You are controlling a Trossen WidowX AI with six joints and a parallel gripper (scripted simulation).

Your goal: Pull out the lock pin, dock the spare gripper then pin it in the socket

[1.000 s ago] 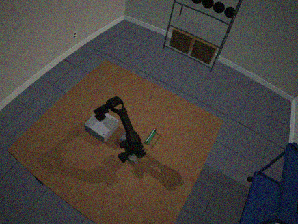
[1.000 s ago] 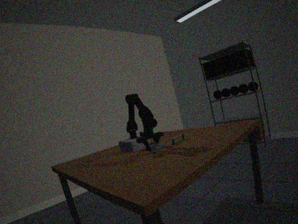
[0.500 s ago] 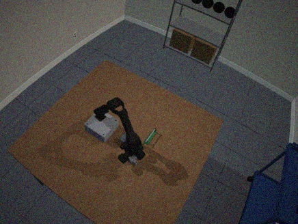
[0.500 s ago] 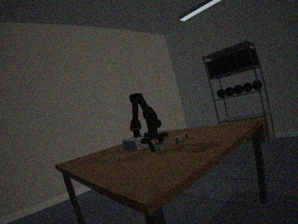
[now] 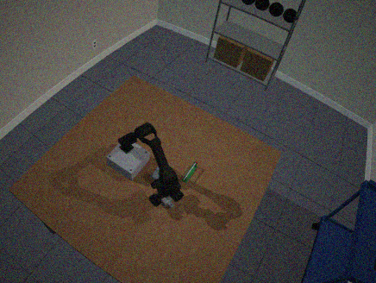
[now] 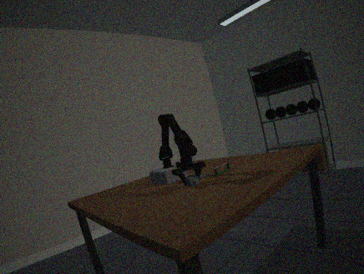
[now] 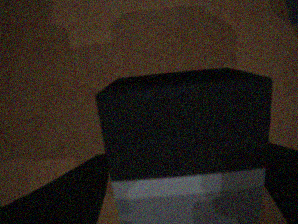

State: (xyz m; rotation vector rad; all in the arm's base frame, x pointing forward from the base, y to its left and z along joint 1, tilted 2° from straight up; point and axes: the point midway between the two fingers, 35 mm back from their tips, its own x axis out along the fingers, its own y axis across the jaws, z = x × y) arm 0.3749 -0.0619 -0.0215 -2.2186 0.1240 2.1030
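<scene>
My gripper (image 5: 166, 199) (image 6: 192, 177) (image 7: 178, 155) is open at the end of the arm, low over the middle of the table. A black block with a light grey underside, seemingly the spare gripper (image 7: 185, 120), stands between the spread fingers in the wrist view. A pale grey part (image 5: 168, 203) shows there in the top view. Another light grey piece (image 5: 155, 173), perhaps the mount, stands just behind the gripper. A thin green bar (image 5: 190, 172) (image 6: 222, 169) lies to the right; whether it is the lock pin or a rest is too small to tell. The socket is hidden.
The arm stands on a light grey box (image 5: 134, 163) (image 6: 159, 177) at the left, on the wooden table (image 5: 207, 125) (image 6: 159, 217). A shelf rack (image 5: 253, 42) (image 6: 293, 120) and a blue object (image 5: 336, 242) are off the table.
</scene>
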